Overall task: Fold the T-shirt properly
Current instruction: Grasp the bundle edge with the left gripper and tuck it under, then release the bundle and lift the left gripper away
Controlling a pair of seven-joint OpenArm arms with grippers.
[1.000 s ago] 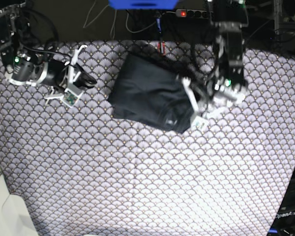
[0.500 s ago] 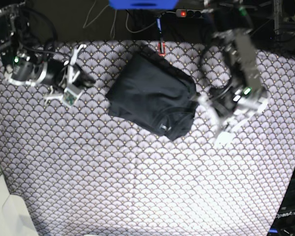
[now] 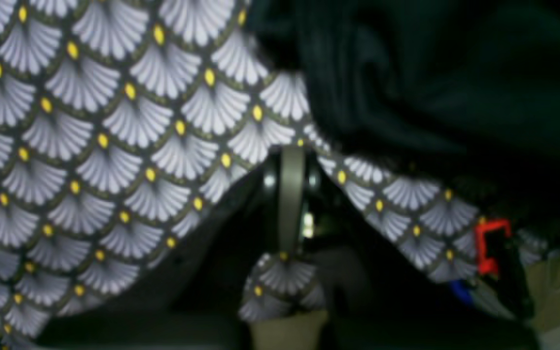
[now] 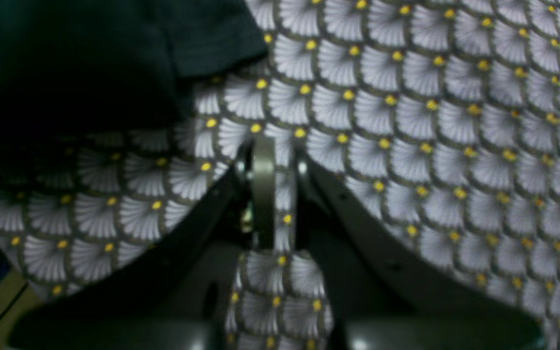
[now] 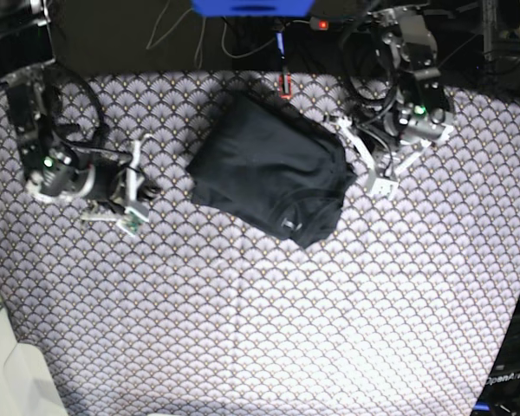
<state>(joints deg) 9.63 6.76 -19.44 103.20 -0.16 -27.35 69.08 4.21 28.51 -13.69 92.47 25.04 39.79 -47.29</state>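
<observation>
The T-shirt [image 5: 269, 169] lies as a dark folded bundle on the tablecloth, collar toward the front. My left gripper [image 5: 368, 169] hovers just off its right edge, touching nothing. In the left wrist view this gripper [image 3: 293, 155] is shut and empty over the patterned cloth, with the T-shirt [image 3: 430, 73] up to the right. My right gripper [image 5: 147, 192] sits well to the left of the shirt. In the right wrist view its fingertips [image 4: 280, 146] stand a narrow gap apart with nothing between them, and a T-shirt [image 4: 90, 53] corner shows at the upper left.
The scallop-patterned tablecloth [image 5: 260, 312] covers the whole table. A small red clip [image 5: 286, 85] sits at the table's back edge, also seen as the red clip [image 3: 491, 245] in the left wrist view. Cables and a power strip [image 5: 338, 23] lie behind the table.
My left arm left the shirt's front-right corner, swung out to the right, then came back beside its right edge. My right arm moved toward the table's front. The shirt stays folded.
</observation>
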